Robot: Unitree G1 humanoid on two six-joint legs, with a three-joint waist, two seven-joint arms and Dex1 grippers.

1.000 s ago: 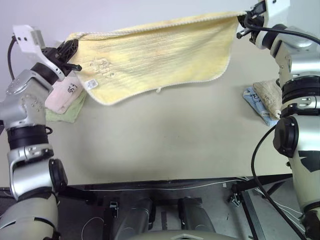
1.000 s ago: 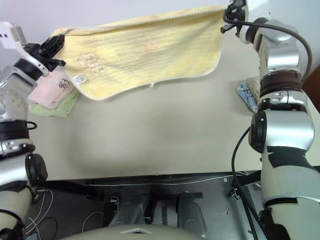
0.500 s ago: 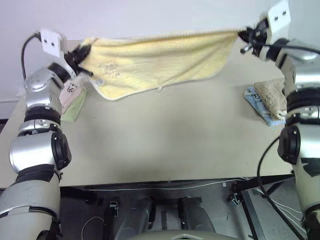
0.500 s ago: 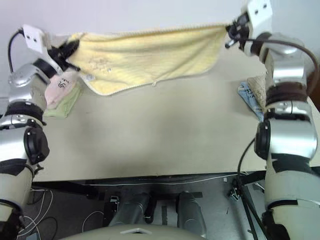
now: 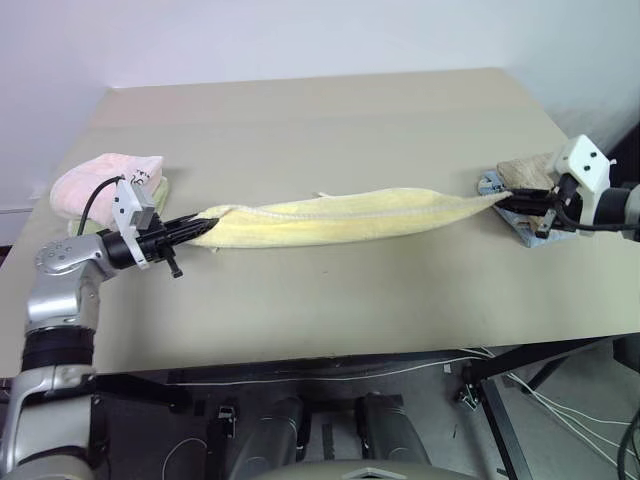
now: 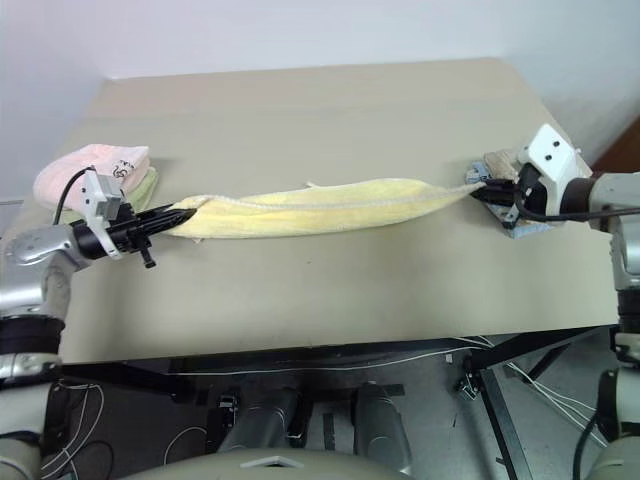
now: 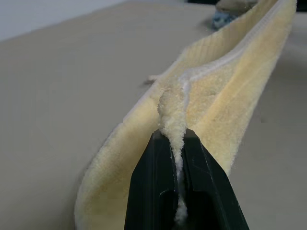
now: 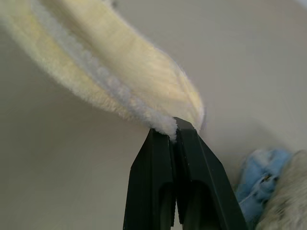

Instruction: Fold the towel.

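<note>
Yellow towel [image 5: 340, 218] stretched across table [image 5: 330, 130], ends pinched in left fingers [image 7: 165, 163], right fingers [image 8: 184, 143]

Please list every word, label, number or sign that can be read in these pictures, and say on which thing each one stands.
No text can be read.
A small dark mark on the pink towel: too small to read.
A pale patch on the blue cloth beside the tan towel: blurred, unreadable.
The yellow towel, stretched between the left gripper and the right gripper: no visible writing.
</note>
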